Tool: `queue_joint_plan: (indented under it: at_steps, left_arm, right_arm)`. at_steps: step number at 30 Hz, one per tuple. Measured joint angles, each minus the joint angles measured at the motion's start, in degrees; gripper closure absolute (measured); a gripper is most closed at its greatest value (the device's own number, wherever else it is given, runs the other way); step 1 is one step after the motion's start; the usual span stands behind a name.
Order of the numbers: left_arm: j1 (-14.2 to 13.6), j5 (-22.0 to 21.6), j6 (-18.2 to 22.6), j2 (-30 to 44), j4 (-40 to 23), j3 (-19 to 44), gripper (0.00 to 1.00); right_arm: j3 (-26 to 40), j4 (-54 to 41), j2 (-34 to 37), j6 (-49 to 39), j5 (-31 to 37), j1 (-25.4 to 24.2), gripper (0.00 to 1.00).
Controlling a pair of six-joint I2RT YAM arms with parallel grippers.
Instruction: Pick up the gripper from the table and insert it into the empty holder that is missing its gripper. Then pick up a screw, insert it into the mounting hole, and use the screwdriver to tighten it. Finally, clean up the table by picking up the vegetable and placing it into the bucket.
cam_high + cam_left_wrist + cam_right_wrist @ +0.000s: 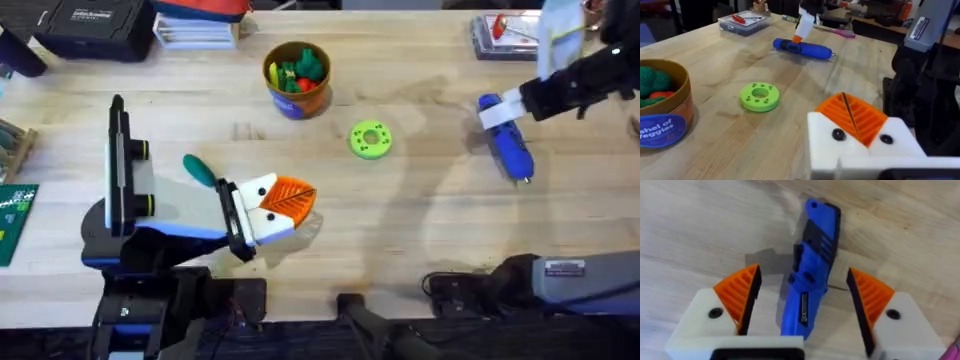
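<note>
Right pincer (802, 307) spread wide over the screwdriver (810, 265), orange pads on either side of the blue body, neither one touching it. Screwdriver lying flat on the tabletop (420, 220) at the far right, its dark tip pointing toward the near edge. Left pincer (275, 205) low at the near left, orange gripper (292, 197) seated against the white holder (262, 220); those fingers are pressed together. Dark green vegetable (199, 169) on the wood just beside the left pincer. Lime green ring (371, 139) near the middle, well apart from the screwdriver. Bucket (297, 79) farther back, toy vegetables inside.
</note>
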Motion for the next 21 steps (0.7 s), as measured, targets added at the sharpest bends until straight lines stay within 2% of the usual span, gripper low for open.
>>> queue_joint_plan:
  at_steps: [10, 21]
  left_arm:
    - [0.00, -0.02, 0.00, -0.01, 0.00, 0.00, 0.996]
    - [0.00, -0.02, 0.00, -0.02, 0.00, 0.00, 0.996]
  right_arm:
    - [0.00, 6.48, 8.71, -2.01, 0.02, -0.29, 0.007]
    - [0.02, 7.06, 12.16, -1.52, -3.20, -3.50, 0.027]
